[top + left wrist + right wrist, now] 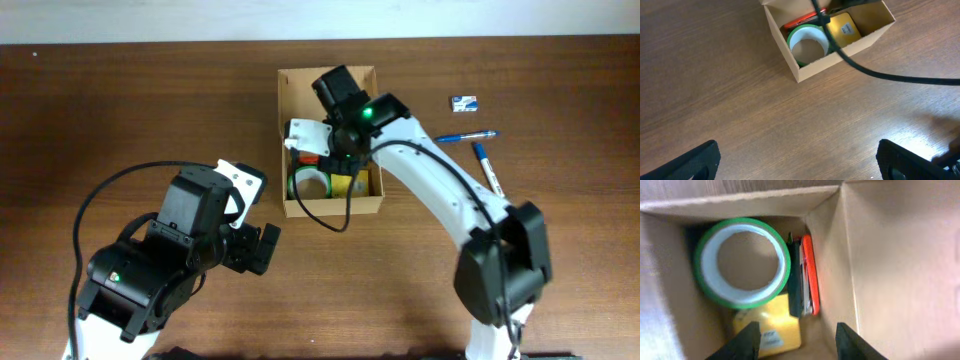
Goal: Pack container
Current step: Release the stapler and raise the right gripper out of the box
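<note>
Right claw (pixel 797 347) is hovering, fingers apart and gripping nothing, up above the container (pixel 880 255), above a green tape roll (pixel 742 262), a yellow packet (pixel 767 327) and a red-orange tool (pixel 811 275) (all lying on its floor). The container is sitting far-centre on the bench (pixel 120 110), and the left claw (pixel 800 170) is gaping wide before it.

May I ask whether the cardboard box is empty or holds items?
Holds items: the box contains a green tape roll, a yellow pad and an orange tool.
</note>
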Action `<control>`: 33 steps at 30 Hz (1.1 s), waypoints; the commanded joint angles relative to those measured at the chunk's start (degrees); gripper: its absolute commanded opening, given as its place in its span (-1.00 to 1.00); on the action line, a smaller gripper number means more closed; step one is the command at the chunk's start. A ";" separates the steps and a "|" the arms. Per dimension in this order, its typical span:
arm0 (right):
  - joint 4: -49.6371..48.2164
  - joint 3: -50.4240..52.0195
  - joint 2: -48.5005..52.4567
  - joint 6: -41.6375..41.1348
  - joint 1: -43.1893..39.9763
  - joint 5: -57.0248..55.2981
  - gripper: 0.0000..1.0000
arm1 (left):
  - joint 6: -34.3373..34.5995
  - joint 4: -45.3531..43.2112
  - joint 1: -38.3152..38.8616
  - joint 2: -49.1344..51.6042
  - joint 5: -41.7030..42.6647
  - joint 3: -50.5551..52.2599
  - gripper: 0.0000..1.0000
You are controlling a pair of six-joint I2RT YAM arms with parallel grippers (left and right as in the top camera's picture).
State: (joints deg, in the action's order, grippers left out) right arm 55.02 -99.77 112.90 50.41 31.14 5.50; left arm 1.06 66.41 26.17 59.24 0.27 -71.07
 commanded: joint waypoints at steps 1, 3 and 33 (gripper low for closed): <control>1.92 -0.79 -2.75 -6.71 0.48 0.37 0.00 | -0.92 -0.15 -0.09 -0.72 0.85 -1.03 0.99; 3.06 -0.79 -3.37 -10.03 0.48 0.59 -0.01 | -0.92 -0.15 -0.09 -0.72 0.85 -1.03 0.99; 12.09 -1.46 -12.28 -28.48 -1.33 7.41 -0.03 | -0.92 -0.15 -0.09 -0.72 0.85 -1.03 0.99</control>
State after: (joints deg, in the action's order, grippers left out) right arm 66.92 -99.92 102.32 23.16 30.81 12.16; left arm 1.06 66.41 26.17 59.24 0.27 -71.07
